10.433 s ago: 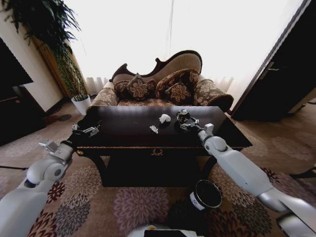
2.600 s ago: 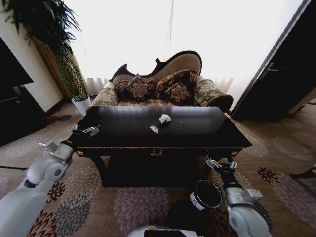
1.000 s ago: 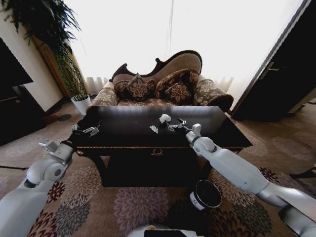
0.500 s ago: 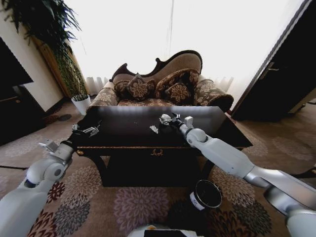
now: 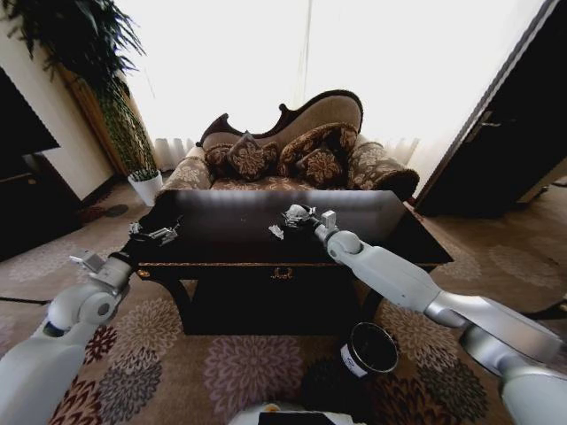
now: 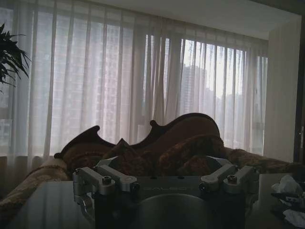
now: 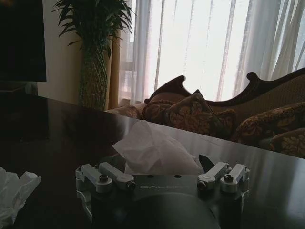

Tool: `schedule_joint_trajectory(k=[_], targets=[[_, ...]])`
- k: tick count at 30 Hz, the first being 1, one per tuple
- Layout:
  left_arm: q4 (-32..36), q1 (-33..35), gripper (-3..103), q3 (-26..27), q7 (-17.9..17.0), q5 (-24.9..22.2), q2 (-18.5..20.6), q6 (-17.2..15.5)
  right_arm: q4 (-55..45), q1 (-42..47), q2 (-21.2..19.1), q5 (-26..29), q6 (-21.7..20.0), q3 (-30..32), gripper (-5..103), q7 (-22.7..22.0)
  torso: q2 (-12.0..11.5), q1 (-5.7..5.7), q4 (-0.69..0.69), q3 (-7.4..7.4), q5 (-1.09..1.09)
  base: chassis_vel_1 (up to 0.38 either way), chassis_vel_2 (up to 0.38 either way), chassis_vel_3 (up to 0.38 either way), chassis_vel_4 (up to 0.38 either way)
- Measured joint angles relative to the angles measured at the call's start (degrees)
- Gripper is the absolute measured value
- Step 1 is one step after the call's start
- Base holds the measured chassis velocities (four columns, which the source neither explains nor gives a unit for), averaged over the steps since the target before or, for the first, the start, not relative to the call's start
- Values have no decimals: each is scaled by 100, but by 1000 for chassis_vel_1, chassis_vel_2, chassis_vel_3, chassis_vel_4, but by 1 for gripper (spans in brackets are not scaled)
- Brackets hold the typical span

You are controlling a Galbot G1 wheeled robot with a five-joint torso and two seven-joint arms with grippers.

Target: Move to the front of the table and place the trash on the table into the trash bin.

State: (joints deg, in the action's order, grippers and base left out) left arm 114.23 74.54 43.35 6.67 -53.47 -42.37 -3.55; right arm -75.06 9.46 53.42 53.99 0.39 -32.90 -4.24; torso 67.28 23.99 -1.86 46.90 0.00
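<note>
On the table [image 5: 221, 232], the right end effector [image 7: 162, 177] sits spread around a white paper wad [image 7: 155, 152], with another wad [image 7: 14, 193] lying beside it.

faint lettering, perhaps "GALBOT", on right gripper [image 7: 162, 177]

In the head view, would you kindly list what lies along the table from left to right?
Left pincer → small white paper scrap → crumpled white paper wad with the right pincer at it, all over the dark glossy wooden table.

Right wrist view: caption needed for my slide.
Right gripper at the crumpled white paper wad on the glossy dark wood table.
</note>
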Motion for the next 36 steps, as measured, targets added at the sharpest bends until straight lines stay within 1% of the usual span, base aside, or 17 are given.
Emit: schedule_joint_trajectory(k=[2,3,4,5,6,7,8,9,11,12,13,14,18,20,24,28,36], targets=[[0,0,100,0,0,0,0,0,32,-1,2,-8,20,-1,85,20,0,0,0,0,0,0,0,0,0],[0,0,100,0,0,0,0,0,32,-1,2,-8,20,-1,85,20,0,0,0,0,0,0,0,0,0],[0,0,100,0,0,0,0,0,39,-1,2,-10,25,-1,80,26,0,0,0,0,0,0,0,0,0],[0,0,100,0,0,0,0,0,40,-1,2,-12,29,0,80,30,0,0,0,0,0,0,0,0,0],[0,0,100,0,0,0,0,0,43,2,1,-16,36,0,69,36,0,0,0,0,0,0,0,0,0],[0,0,100,0,0,0,0,0,44,4,1,-17,38,0,69,37,0,0,0,0,0,0,0,0,0],[0,0,100,0,0,0,0,0,44,14,1,-20,41,5,63,37,0,0,0,0,0,0,0,0,0],[0,0,100,0,0,0,0,0,44,14,1,-20,41,5,63,37,0,0,0,0,0,0,0,0,0],[0,0,100,0,0,0,0,0,41,33,-3,-24,43,19,53,38,0,0,0,0,0,0,0,0,0],[0,0,100,0,0,0,0,0,28,39,-9,-27,43,22,53,38,0,0,0,0,0,0,0,0,0],[0,0,100,0,0,0,0,0,12,44,-17,-31,43,23,47,38,0,0,0,0,0,0,0,0,0],[0,0,100,0,0,0,0,0,12,44,-17,-31,43,23,47,38,0,0,0,0,0,0,0,0,0],[0,0,100,0,0,0,0,0,-38,74,-36,-42,44,46,25,37,0,0,0,0,0,0,0,0,0],[0,0,100,0,0,1,0,0,-45,80,-41,-44,44,48,25,36,0,0,0,0,0,0,0,0,0],[0,0,100,0,0,0,0,0,-102,103,-70,-50,48,76,4,20,0,0,0,0,0,0,0,0,0],[0,0,100,0,0,0,0,0,-131,118,-79,-50,49,99,1,9,0,0,0,0,0,0,0,0,0],[0,0,100,0,0,0,0,0,-330,174,-146,-30,39,170,1,-58,0,0,0,0,0,0,0,0,0]])
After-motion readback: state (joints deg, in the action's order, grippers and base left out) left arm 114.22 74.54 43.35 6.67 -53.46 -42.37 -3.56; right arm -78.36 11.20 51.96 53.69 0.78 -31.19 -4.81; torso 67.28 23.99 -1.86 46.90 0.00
